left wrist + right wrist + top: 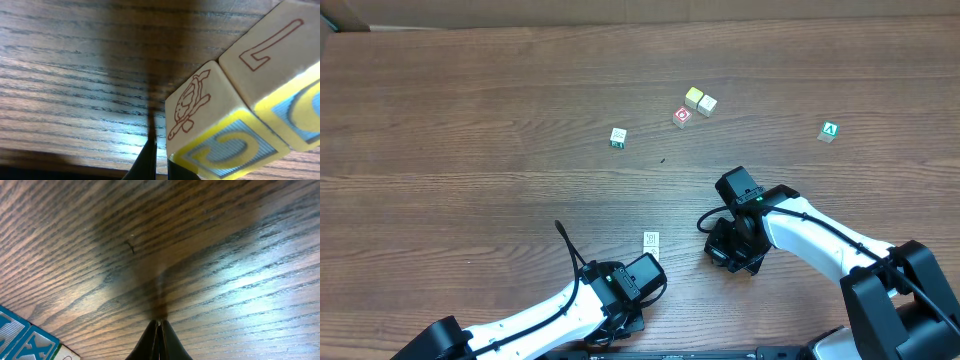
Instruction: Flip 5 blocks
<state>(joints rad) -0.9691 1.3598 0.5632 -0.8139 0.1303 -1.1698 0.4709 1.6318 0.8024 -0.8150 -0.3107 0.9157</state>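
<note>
Two pale blocks (651,240) lie side by side just ahead of my left gripper (642,272). In the left wrist view they fill the right side: one shows a red turtle (200,107), the other a red line mark (270,50), both with yellow and blue side faces. The left gripper (161,162) is shut and empty, its tips on the table just left of the turtle block. Further back lie a pair of pale blocks (694,97) (707,104) and a single one (618,137). My right gripper (732,248) (160,327) is shut on nothing, low over bare wood.
A red-faced cube (682,117) sits next to the far pair, and a green cube with a white A (830,131) lies at the far right. A blue-faced block (25,342) shows at the lower left corner of the right wrist view.
</note>
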